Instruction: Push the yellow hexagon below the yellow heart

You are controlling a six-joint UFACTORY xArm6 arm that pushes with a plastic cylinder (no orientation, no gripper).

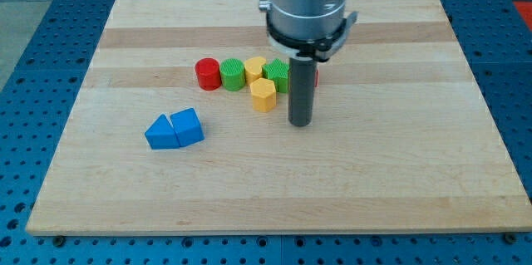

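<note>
The yellow hexagon (263, 95) lies on the wooden board, just below and slightly right of the yellow heart (254, 70), touching or nearly touching it. My tip (299, 122) rests on the board to the right of the hexagon and a little lower, with a small gap between them. The rod rises to the arm's grey body at the view's top.
A row of blocks runs along the heart's level: a red cylinder (208, 74), a green cylinder (233, 74), then the heart, then a green block (278, 75) partly behind the rod. A blue triangular block and a blue cube lie together at lower left. The board's edge (274, 232) borders a blue pegboard.
</note>
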